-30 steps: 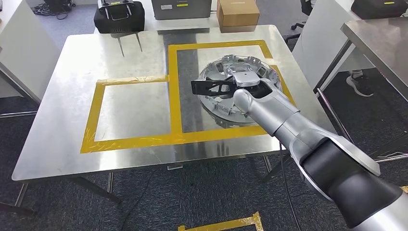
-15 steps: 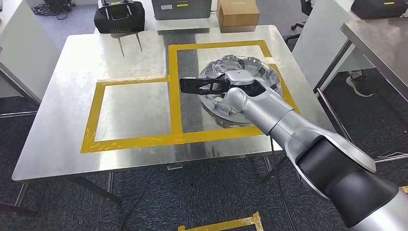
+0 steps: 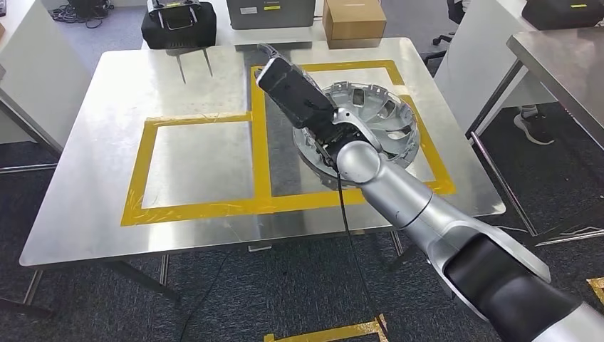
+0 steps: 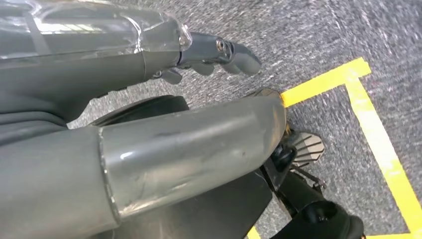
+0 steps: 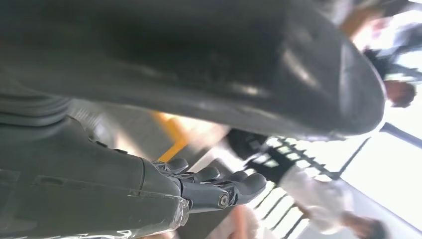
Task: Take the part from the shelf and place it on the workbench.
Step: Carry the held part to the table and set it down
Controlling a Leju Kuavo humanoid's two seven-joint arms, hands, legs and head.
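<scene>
Steel counter (image 3: 107,206) marked with yellow tape.
Silver wheel-cover part (image 3: 384,114) was laid there; right hand (image 3: 295,92) was raised, fingers spread, nothing held.

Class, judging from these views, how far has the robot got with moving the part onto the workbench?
Done: the silver round part already lies on the workbench, inside the yellow tape outline. In hand: the right hand hangs open above it, holding nothing. Left: seemingly only withdrawing the arm.

No writing can be made out anywhere; the small pale label on the grey metal case (image 3: 271,12) behind the table is too blurred to read.
</scene>
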